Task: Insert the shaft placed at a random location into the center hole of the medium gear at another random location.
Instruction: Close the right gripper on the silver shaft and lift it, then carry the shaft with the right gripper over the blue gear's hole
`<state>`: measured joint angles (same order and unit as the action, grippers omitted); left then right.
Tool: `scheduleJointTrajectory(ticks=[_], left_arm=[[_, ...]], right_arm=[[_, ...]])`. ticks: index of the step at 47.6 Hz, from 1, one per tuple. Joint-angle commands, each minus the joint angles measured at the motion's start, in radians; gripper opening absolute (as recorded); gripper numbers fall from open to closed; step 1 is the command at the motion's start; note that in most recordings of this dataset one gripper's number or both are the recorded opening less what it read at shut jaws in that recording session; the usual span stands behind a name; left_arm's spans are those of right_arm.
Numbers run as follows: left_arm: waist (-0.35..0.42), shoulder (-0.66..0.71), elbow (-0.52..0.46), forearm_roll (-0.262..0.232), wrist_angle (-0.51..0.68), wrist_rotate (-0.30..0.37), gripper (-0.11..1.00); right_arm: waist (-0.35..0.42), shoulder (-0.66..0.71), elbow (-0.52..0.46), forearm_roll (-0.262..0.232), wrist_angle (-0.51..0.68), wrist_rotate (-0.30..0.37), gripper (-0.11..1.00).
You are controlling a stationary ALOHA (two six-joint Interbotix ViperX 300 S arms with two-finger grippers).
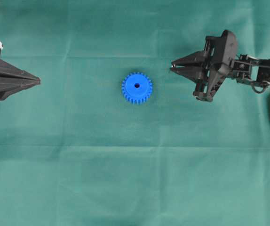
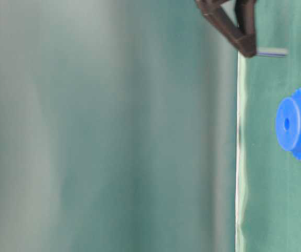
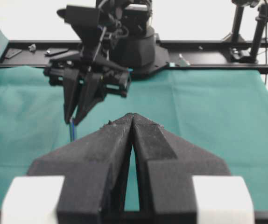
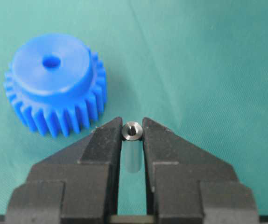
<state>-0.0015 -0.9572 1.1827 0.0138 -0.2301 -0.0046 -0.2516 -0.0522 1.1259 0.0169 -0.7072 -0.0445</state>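
Right wrist view showed my right tool (image 4: 133, 135) clamped on the shaft (image 4: 133, 131), near the medium gear (image 4: 54, 84); my left tool (image 3: 133, 116) sat closed.

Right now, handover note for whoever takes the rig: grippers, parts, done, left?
Right gripper: shut on the shaft, held off the cloth, to one side of the medium gear.
Left gripper: shut, empty, parked at the left edge.
Gear lies flat mid-table, center hole facing up and unfilled.
Done: shaft picked up.
Left: carry it over the hole, line up, insert, release.
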Motion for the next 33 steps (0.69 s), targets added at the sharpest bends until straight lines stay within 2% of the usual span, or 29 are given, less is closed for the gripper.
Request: scheduleJointTrajectory(ticks=[1, 12, 33], left_arm=[[0.0, 0.008, -0.011, 0.002, -0.005, -0.002, 0.0], [0.0, 0.008, -0.012, 0.002, -0.006, -0.002, 0.0], [0.0, 0.008, -0.012, 0.002, -0.006, -0.002, 0.0]], right_arm=[[0.005, -0.077, -0.02, 0.0, 0.049, -0.015, 0.13], [0.021, -0.181, -0.038, -0.002, 0.183, -0.015, 0.13], [0.041, -0.129, -0.092, -0.002, 0.192, -0.015, 0.13]])
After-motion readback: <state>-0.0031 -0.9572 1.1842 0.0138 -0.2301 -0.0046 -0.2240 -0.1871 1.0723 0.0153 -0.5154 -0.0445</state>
